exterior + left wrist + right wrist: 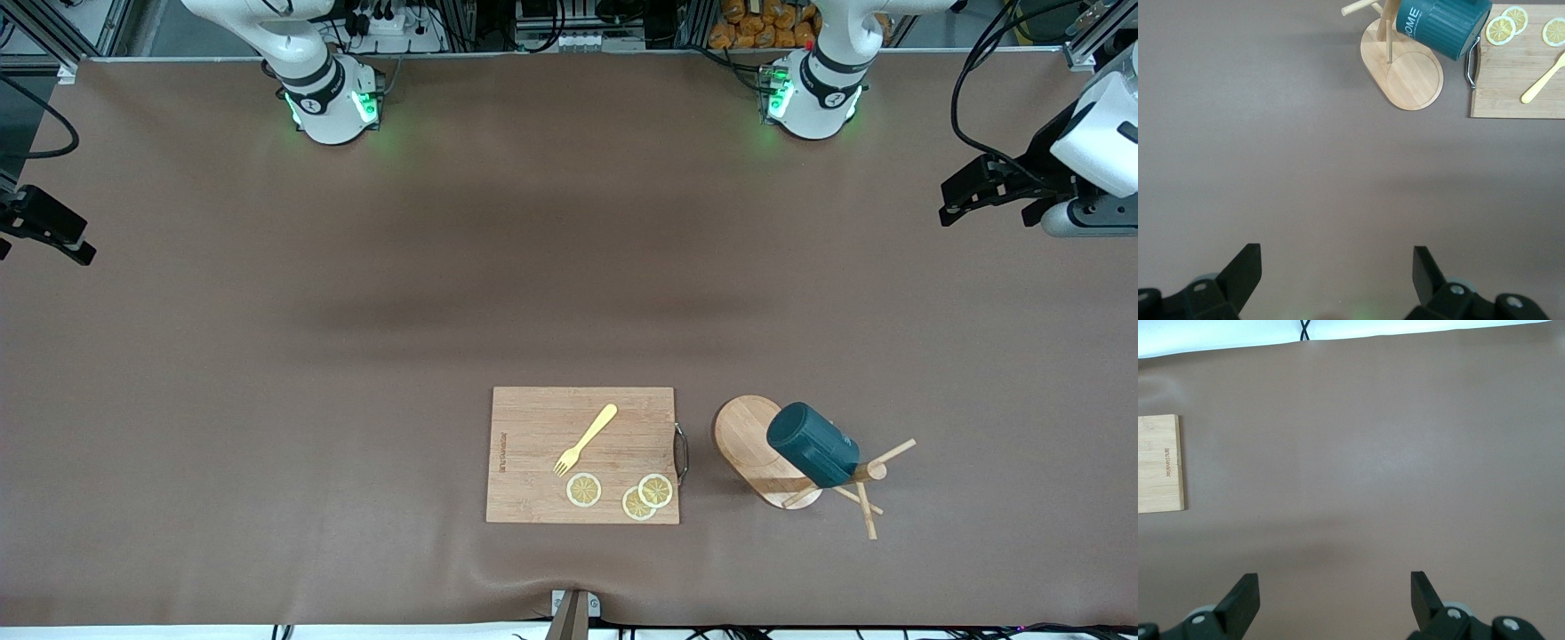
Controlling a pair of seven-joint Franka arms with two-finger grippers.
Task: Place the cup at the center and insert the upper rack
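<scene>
The dark teal cup (813, 444) hangs tilted on a peg of the upper rack (742, 431), a bamboo mug tree with an oval base standing beside the cutting board, toward the left arm's end of the table. In the left wrist view the cup (1441, 23) and the rack's base (1408, 73) show well ahead of my open, empty left gripper (1335, 257). That left gripper (965, 200) hangs high over the left arm's end of the table. My right gripper (62, 233) hangs over the right arm's end, and the right wrist view shows the right gripper (1334, 583) open and empty over bare mat.
A rectangular bamboo cutting board (582, 455) lies near the front camera's edge of the table, carrying a yellow fork (587, 437) and three lemon slices (584, 489). Its metal handle (682, 453) faces the rack. Brown mat covers the table.
</scene>
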